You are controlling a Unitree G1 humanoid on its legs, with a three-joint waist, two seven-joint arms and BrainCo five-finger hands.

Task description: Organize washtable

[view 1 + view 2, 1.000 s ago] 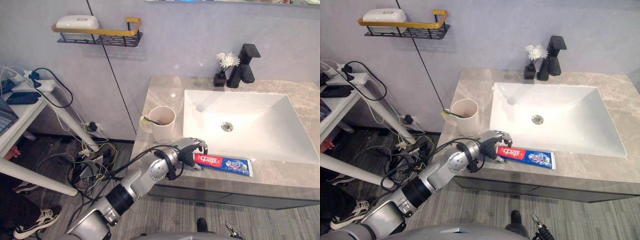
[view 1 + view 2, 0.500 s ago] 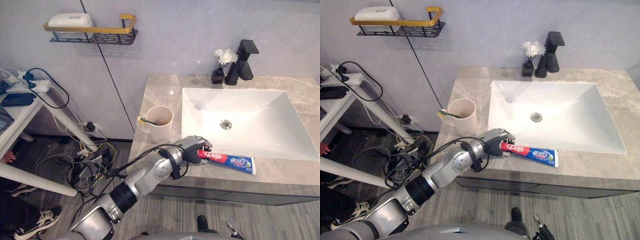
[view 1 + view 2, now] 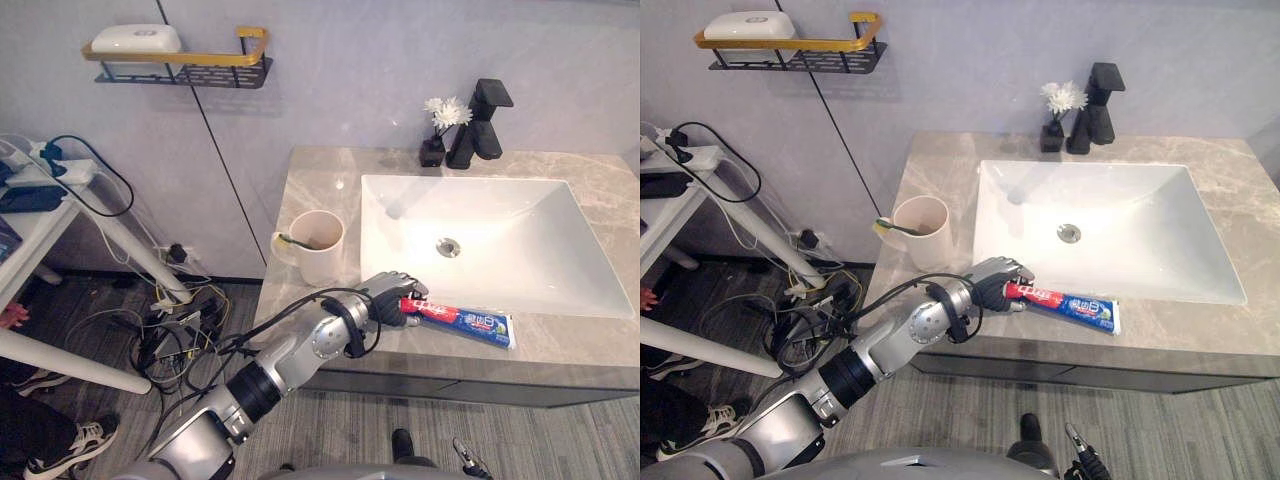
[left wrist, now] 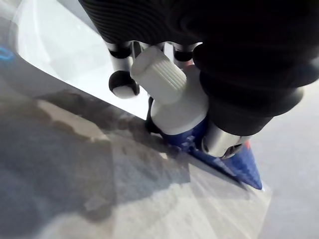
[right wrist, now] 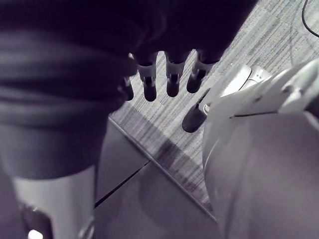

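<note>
The robot's left hand (image 3: 392,301) curls its fingers and thumb around the capped end of a red-and-blue toothpaste tube (image 3: 472,322), which stretches along the front strip of the grey marble countertop (image 3: 318,188), just before the white sink basin (image 3: 520,240). A beige cup (image 3: 320,250) holding a toothbrush (image 3: 288,240) stands near the hand. A black faucet (image 3: 481,122) and a small flower vase (image 3: 437,138) sit behind the basin. The right hand (image 5: 172,82) hangs over the floor, fingers straight and apart.
</note>
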